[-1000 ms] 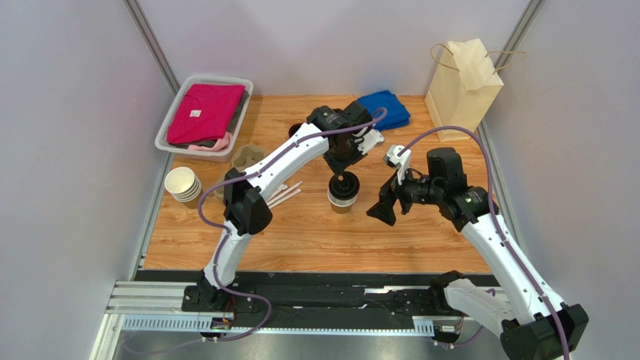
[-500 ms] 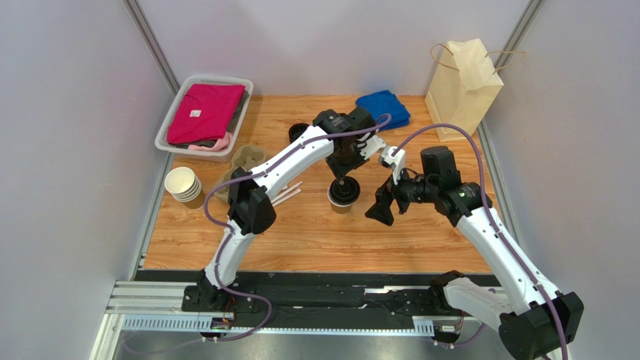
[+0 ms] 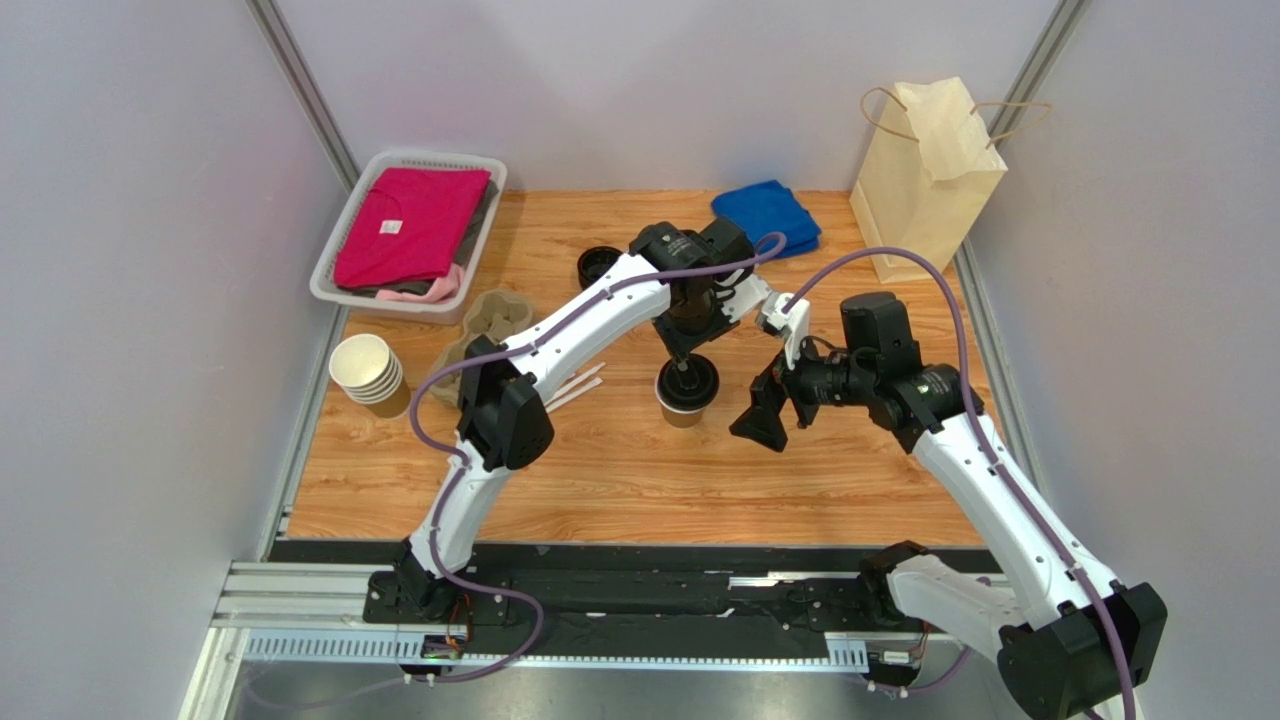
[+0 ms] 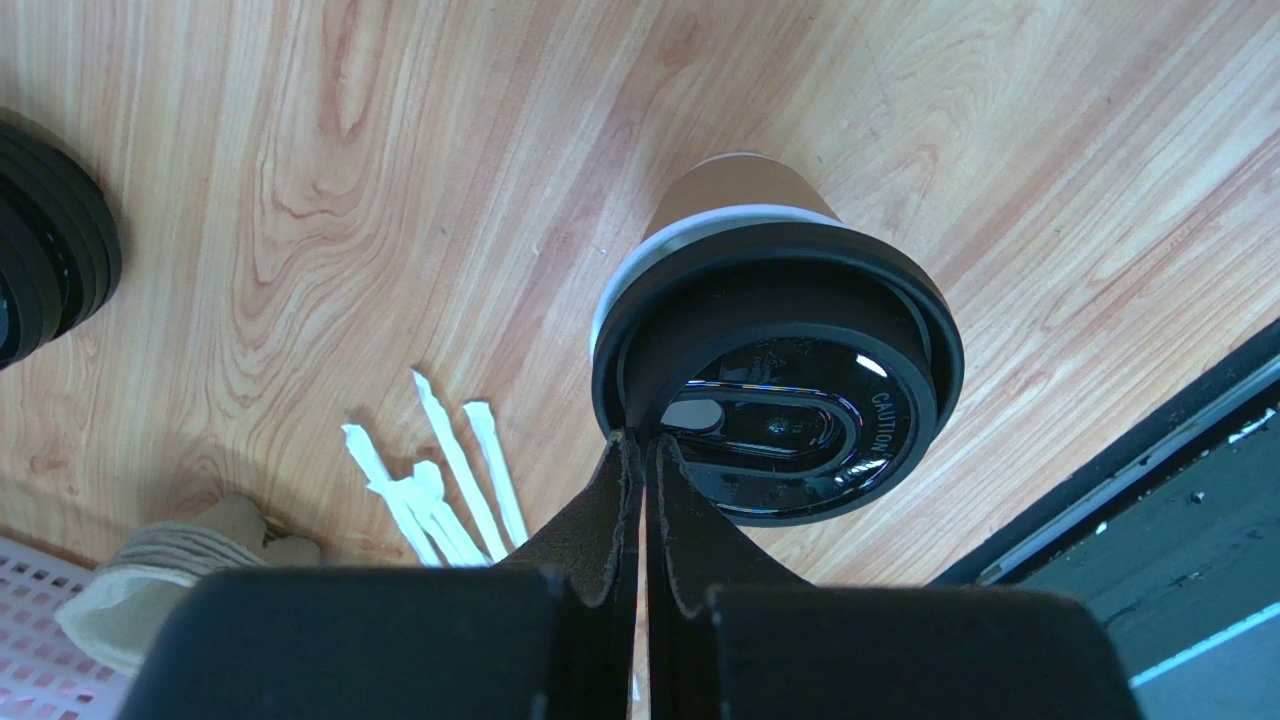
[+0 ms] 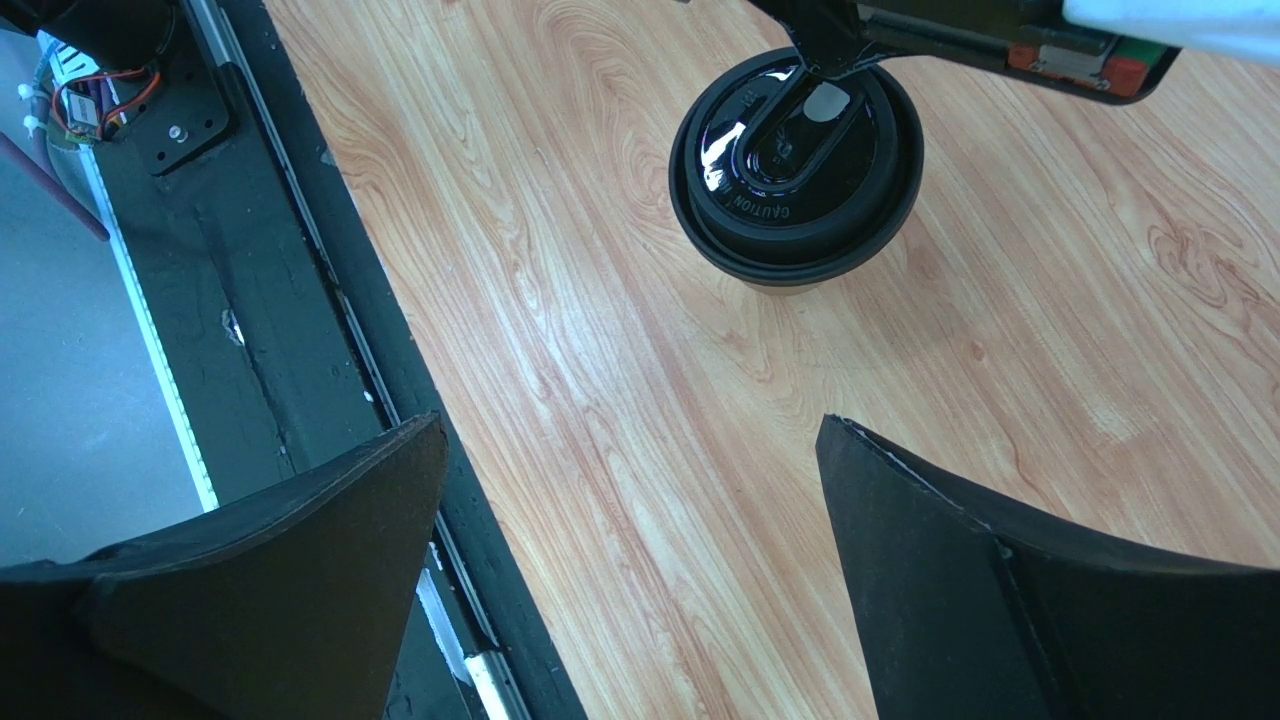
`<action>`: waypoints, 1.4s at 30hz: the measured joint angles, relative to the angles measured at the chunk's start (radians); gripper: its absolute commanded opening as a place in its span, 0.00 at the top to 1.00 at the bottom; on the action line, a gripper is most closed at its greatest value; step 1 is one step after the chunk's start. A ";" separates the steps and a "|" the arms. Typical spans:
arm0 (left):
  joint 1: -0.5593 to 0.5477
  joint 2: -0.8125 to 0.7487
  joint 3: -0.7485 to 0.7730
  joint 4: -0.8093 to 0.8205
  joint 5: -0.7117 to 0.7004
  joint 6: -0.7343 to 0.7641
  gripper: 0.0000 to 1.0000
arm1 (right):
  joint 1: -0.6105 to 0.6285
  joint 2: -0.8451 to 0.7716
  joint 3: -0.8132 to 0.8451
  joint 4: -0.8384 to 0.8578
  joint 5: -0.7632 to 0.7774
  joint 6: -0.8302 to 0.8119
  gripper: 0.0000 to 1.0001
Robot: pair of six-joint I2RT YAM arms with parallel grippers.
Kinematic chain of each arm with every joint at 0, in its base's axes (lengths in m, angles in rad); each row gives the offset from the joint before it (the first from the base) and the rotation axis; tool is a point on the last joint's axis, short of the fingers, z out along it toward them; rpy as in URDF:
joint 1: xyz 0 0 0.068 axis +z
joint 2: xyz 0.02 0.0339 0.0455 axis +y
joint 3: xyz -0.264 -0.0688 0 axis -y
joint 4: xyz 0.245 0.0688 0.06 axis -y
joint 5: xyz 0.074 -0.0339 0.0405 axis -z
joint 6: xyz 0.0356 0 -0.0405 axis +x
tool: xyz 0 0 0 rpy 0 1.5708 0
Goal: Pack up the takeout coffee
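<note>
A small tan kraft paper cup with a round black plastic lid [image 3: 685, 390] stands upright near the middle of the wooden counter [image 3: 601, 480]. In the left wrist view a sliver of the cup's white rim shows under one side of the lid. The left pincer [image 4: 643, 447] hangs directly over the cup, its two black fingers pressed flat together with nothing between them, their tips meeting the lid's top just inside its rim. The right pincer [image 5: 631, 428] hovers just to the right of the cup, apart from it, spread wide and holding nothing.

A few white stir sticks [image 3: 568, 390] lie just left of the cup. Farther left sits a stack of lidless paper cups [image 3: 365, 371]. A pile of loose black lids [image 3: 598, 267] lies behind the cup and slightly left. A folded blue cloth [image 3: 769, 215] lies behind it to the right. A tan paper bag with twine handles [image 3: 924, 173] stands at the far right. A white plastic basket of pink clothing [image 3: 406, 225] sits at the far left.
</note>
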 measured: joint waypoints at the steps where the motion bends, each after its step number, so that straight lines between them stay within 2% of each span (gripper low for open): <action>1: -0.002 0.000 -0.002 0.000 0.000 0.000 1.00 | 0.000 0.000 0.000 0.000 0.000 0.000 0.01; 33: -0.008 0.019 -0.027 0.000 -0.043 0.003 1.00 | 0.014 0.013 0.000 0.004 0.000 0.000 0.00; 36: -0.008 0.019 -0.027 0.000 -0.043 0.003 0.98 | 0.014 0.013 0.000 0.004 0.000 0.000 0.01; 42: -0.008 0.019 -0.027 0.000 -0.043 0.004 0.89 | 0.014 0.018 0.000 0.003 0.000 0.000 0.01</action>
